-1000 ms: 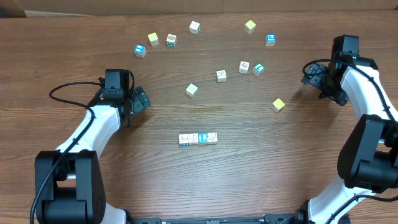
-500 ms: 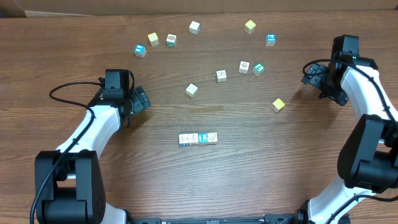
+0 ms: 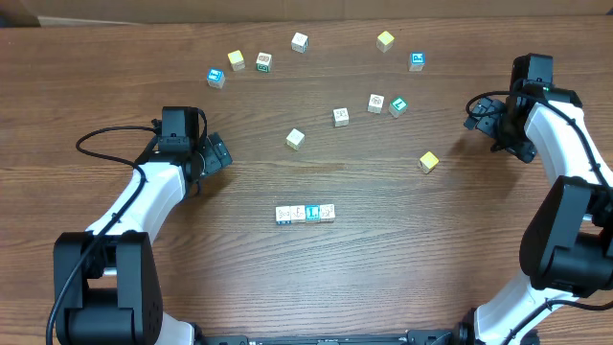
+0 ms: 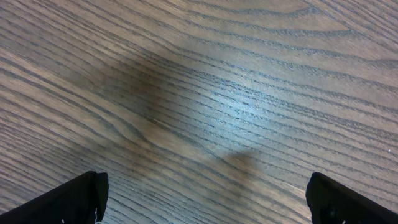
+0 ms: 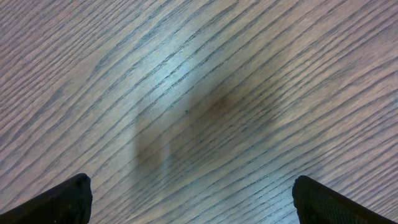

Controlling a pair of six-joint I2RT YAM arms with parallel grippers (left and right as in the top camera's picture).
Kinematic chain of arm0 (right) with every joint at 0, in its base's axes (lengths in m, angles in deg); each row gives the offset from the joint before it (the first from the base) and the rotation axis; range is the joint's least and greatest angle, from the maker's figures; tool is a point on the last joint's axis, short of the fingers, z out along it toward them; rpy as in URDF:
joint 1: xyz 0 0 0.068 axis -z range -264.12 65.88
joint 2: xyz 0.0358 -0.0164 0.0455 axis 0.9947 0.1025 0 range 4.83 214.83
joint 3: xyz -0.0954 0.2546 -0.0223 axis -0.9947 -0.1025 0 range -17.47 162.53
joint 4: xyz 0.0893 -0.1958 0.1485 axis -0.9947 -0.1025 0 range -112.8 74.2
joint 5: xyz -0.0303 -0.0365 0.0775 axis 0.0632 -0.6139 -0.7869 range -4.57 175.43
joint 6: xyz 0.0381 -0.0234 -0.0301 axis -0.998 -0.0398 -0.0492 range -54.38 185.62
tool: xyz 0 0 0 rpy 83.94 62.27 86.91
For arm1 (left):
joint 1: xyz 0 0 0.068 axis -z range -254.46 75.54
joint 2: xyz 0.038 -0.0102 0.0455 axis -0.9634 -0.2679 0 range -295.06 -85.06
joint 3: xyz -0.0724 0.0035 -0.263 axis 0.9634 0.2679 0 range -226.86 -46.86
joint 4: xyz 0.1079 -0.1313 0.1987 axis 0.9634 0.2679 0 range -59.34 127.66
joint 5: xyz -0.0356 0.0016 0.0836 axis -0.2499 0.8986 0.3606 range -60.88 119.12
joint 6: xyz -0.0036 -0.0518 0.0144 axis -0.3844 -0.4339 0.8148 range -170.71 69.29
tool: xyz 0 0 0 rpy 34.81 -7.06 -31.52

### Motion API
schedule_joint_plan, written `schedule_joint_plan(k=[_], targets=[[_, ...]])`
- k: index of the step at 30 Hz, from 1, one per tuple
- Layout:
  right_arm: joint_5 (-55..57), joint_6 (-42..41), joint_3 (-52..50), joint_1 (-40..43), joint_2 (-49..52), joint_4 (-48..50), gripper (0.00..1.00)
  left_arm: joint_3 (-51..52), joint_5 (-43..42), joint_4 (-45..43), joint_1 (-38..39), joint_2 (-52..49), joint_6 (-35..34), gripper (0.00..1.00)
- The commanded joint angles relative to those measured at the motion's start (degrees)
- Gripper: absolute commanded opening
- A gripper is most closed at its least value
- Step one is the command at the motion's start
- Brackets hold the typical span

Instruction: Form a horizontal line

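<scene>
Four touching letter cubes (image 3: 306, 213) form a straight horizontal row.

White arms (image 3: 153, 192), black joints (image 3: 180, 125), black cable (image 3: 80, 146), black left gripper (image 3: 216, 153).

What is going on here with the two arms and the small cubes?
Nothing is being handled at this moment. The horizontal line of four touching letter cubes lies near the middle of the table. The left end effector and the right end effector are both open and empty, off to the sides over bare wood. The other cubes lie scattered further back.
</scene>
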Motion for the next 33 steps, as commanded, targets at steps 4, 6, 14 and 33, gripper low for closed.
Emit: schedule_joint_plan(k=[4,6,14,33], targets=[[0.2,0.0,1.2,0.0,-1.2,0.3,1.00,-0.9,0.5,0.0,0.1,-0.6,-1.0,0.99],[0.2,0.0,1.2,0.0,-1.2,0.3,1.00,-0.9,0.5,0.0,0.1,-0.6,-1.0,0.99],[0.2,0.0,1.2,0.0,-1.2,0.3,1.00,-0.9,0.5,0.0,0.1,-0.6,-1.0,1.00],[0.2,0.0,1.2,0.0,-1.2,0.3,1.00,2.7,6.3,4.3,0.0,14.6,-0.9,1.00]])
